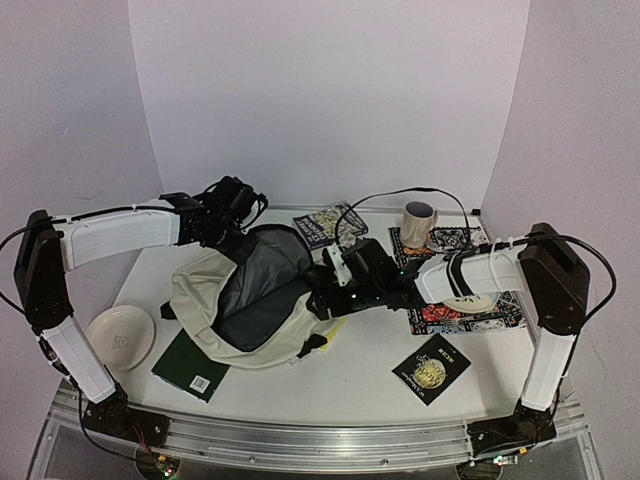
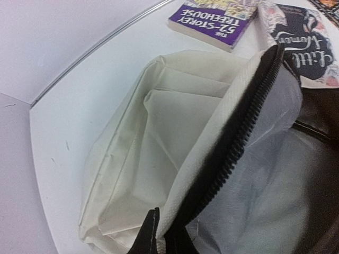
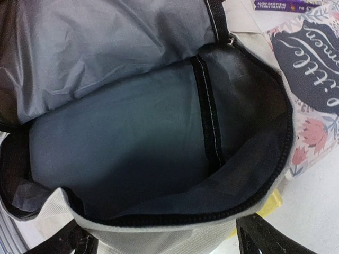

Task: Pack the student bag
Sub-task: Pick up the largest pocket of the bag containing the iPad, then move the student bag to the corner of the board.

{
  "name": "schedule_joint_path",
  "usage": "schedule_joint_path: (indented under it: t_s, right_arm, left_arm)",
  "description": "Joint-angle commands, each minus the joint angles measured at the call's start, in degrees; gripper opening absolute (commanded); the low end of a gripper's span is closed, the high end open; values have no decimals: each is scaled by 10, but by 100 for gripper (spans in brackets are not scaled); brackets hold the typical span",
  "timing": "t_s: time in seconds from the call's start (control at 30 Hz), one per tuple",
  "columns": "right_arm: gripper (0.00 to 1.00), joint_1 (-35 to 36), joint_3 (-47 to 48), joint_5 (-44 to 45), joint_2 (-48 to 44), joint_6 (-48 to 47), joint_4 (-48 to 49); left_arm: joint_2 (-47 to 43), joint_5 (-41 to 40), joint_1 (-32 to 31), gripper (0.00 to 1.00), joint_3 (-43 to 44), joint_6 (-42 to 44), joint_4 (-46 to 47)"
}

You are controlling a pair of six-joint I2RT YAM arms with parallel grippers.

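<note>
The left fingers (image 2: 150,237) are closed on the black-zippered rim of the student bag (image 1: 198,298), pinching its far edge where the cream fabric folds over. The right fingers (image 3: 263,237) stand wide apart with nothing between them but the bag's near rim, poised at the bag's mouth and looking into its grey lining. The bag lies on the white desk (image 1: 340,390) between the two arms, its mouth gaping and a black seam running down the lining inside. Just beyond the bag's far side lies a purple paperback titled "The 52-Storey Treehouse" (image 2: 214,18), and beside that, to the bag's right, a floral "Little Women" book (image 2: 312,50). A yellow thing (image 1: 332,328) peeps out from under the bag's right edge; what it is cannot be told. At the bag's near left corner lies a dark green book (image 1: 190,368), touching or partly under the fabric, and further left of the bag sits a cream plate (image 1: 120,335). Right of the bag a patterned cloth mat (image 1: 495,312) lies under the right arm, with a mug (image 1: 418,222) at its far end, and a black book with a gold emblem (image 1: 432,367) lies near the bag's right, toward the desk's near edge.
</note>
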Motion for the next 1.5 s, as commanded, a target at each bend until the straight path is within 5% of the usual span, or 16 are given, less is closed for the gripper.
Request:
schedule_joint_path:
  t_s: [0.0, 0.1, 0.5, 0.8, 1.13, 1.47]
  right_arm:
    - [89, -1, 56, 4, 15, -14, -5]
    - [89, -1, 74, -4, 19, -21, -9]
    - [90, -1, 8, -5, -63, -27, -14]
    - [92, -1, -98, 13, -167, -24, -25]
    - [93, 0, -127, 43, -185, -10, -26]
    - [93, -1, -146, 53, -182, -7, -27]
  left_arm:
    - [30, -79, 58, 10, 63, 48, -5]
    - [51, -86, 82, 21, 81, 59, -4]
    - [160, -115, 153, 19, 140, 45, 12]
    - [-21, 35, 146, 69, 39, -68, -1]
    - [-185, 102, 46, 78, -80, -204, -74]
    - [-184, 159, -137, 81, -166, -356, -73]
